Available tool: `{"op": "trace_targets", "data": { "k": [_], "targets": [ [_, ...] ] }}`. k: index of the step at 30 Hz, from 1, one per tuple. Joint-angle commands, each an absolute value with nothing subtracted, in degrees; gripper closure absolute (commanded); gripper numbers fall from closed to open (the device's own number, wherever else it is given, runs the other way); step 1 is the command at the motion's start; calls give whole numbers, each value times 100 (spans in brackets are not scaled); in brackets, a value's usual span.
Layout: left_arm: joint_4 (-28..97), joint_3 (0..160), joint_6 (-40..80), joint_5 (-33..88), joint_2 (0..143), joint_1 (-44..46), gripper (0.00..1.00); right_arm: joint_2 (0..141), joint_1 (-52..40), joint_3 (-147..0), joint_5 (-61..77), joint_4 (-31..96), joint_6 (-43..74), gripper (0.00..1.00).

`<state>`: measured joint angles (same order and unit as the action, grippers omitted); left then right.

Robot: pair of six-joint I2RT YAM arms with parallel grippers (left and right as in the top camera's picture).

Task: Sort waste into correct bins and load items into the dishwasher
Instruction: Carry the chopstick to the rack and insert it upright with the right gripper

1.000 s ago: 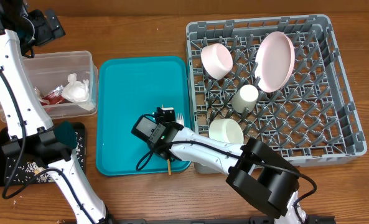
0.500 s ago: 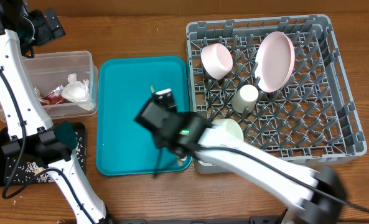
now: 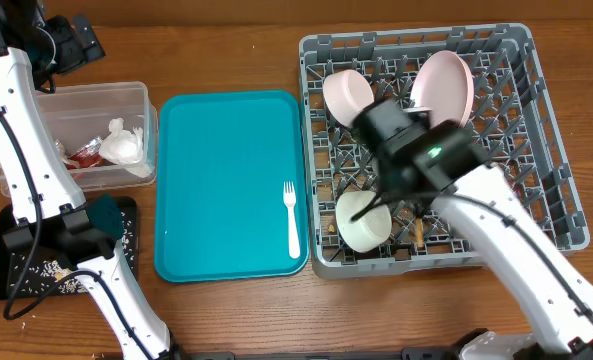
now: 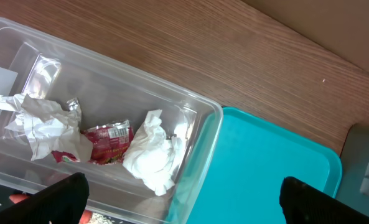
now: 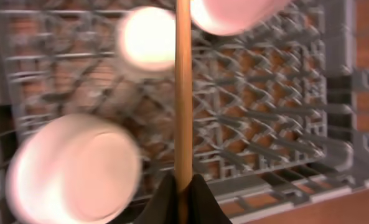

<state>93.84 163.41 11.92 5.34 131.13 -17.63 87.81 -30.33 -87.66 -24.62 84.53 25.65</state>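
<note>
Blurring badly, the right wrist view is offering little more than smeared shapes. Even so, the right gripper [image 5: 183, 198] is clearly pinched tight on a thin wooden stick [image 5: 183, 93]. The stick is running straight away from the fingers up the middle of the picture, and its far end is cut off by the top edge. Beneath it the grey dish rack [image 5: 277, 124] is filling the view. The near bowl [image 5: 72, 168] is looming at lower left, the small white cup [image 5: 148, 38] is sitting above it, and the pink plate [image 5: 234, 12] is clipped at the top.

From overhead, the right arm [image 3: 496, 230] is covering the middle of the rack and hiding the cup. Only a short brown stub of the stick is showing, just right of the near bowl, and I cannot tell whether it is touching the lattice. The far bowl [image 3: 341, 95] is lying on its side at the rack's far left.

The white fork [image 3: 292, 218] is lying on the teal tray [image 3: 226, 180] near its right edge, long axis near-to-far, tines toward the far side.

The left gripper [image 4: 183, 182] is gaping wide, holding nothing, and hovering above the clear tub [image 4: 190, 102]. Inside are crumpled napkins [image 4: 153, 152] and a red foil packet [image 4: 106, 140]. The black tray [image 3: 1, 280], crumbs [image 3: 46, 268] on it, is partly hidden by the left arm [image 3: 26, 150].
</note>
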Motion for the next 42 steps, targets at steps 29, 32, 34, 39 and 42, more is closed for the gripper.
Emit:
{"op": "trace_targets", "data": {
  "k": [29, 32, 34, 39, 42],
  "targets": [
    [9382, 16328, 1245, 578, 12995, -1761, 0, 8809, -1599, -6825, -2545, 6324, 1151, 96],
    [9382, 16328, 1245, 578, 12995, -1761, 0, 8809, -1599, -6825, -2547, 6281, 1149, 94],
    [9382, 16328, 1245, 578, 12995, -1761, 0, 8809, -1599, -6825, -2547, 6191, 1133, 94],
    [9384, 16328, 1245, 578, 12995, -1761, 0, 8809, -1599, -6825, -2545, 5813, 434, 94],
    [9382, 16328, 1245, 578, 12995, -1761, 0, 8812, -1599, -6825, -2547, 5789, 274, 94]
  ]
}}
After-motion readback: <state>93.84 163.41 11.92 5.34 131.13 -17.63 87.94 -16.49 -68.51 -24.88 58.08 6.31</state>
